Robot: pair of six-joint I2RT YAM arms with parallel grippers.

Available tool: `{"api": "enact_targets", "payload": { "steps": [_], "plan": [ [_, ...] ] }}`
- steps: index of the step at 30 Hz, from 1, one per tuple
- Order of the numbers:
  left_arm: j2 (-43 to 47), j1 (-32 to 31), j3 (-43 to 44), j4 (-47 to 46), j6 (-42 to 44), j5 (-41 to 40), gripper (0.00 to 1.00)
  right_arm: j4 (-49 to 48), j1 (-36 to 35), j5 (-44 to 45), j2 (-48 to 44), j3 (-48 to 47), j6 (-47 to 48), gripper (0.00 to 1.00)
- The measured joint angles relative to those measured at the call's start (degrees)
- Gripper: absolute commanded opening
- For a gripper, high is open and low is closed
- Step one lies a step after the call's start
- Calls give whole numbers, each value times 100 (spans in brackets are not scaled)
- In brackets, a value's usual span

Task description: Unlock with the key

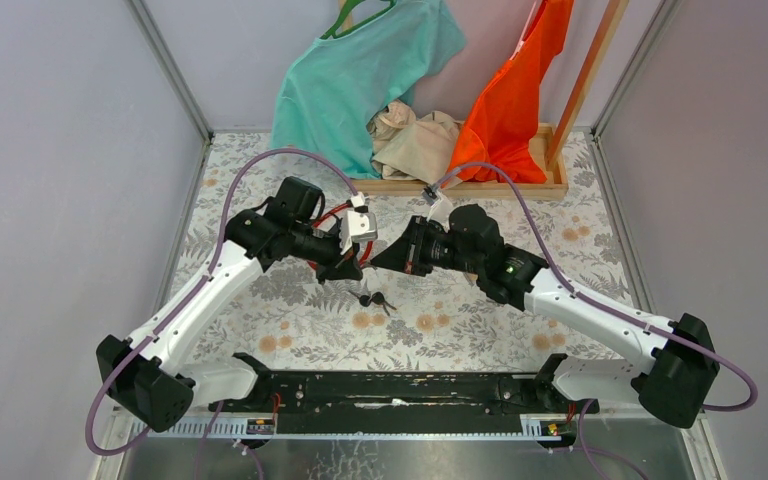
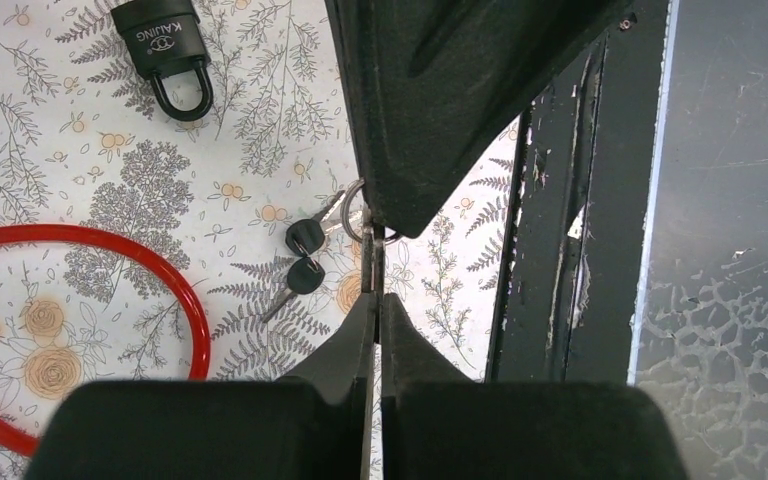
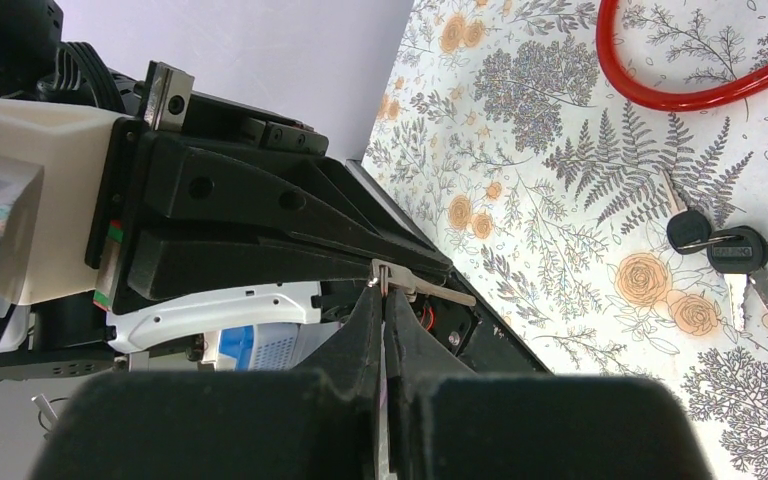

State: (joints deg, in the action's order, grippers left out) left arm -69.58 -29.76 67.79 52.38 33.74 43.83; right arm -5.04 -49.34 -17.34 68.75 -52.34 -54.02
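A black padlock (image 2: 165,40) and a red cable loop (image 2: 80,240) lie on the floral table. The padlock is hidden under the arms in the top view. A bunch of black-headed keys (image 2: 305,258) on a ring lies nearby, also seen in the top view (image 1: 372,300) and the right wrist view (image 3: 710,240). A separate silver key (image 3: 422,287) is held in the air. My right gripper (image 3: 385,283) is shut on its head end. My left gripper (image 2: 373,298) is shut on a thin metal edge of it. The two gripper tips (image 1: 348,268) (image 1: 380,260) meet over the table's middle.
A wooden rack base (image 1: 460,186) at the back carries a teal shirt (image 1: 360,70), an orange garment (image 1: 520,90) and beige cloth (image 1: 415,140). A black rail (image 1: 410,385) runs along the near edge. Grey walls close in both sides.
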Motion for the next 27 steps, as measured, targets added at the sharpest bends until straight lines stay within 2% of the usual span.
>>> {"api": "enact_targets", "payload": {
  "steps": [2, 6, 9, 13, 16, 19, 22, 27],
  "plan": [
    [0, -11, 0, 0, -7, -2, 0, 0, 0, 2, 0, 0, -2, 1],
    [-9, -15, 13, 94, 26, 50, 0, 42, -2, -7, -2, 0, 28, 39],
    [-144, -15, 210, 479, 168, 214, 0, 243, 37, -37, -35, -26, 317, 50],
    [-367, -15, 490, 1010, 341, 511, 0, 404, 470, -662, -118, -133, 1010, 55],
    [-459, -15, 562, 1366, 420, 750, 0, 348, 949, -1460, -197, -225, 1661, 60],
    [-498, -15, 562, 1631, 435, 966, 0, 160, 1051, -2068, -214, -234, 2105, 66],
    [-614, -15, 640, 1858, 433, 1163, 0, -380, 1045, -2662, -184, -170, 2271, 66],
    [-894, -15, 866, 2127, 431, 1414, 0, -1700, 994, -3318, 92, 151, 2009, 64]
  ]
}}
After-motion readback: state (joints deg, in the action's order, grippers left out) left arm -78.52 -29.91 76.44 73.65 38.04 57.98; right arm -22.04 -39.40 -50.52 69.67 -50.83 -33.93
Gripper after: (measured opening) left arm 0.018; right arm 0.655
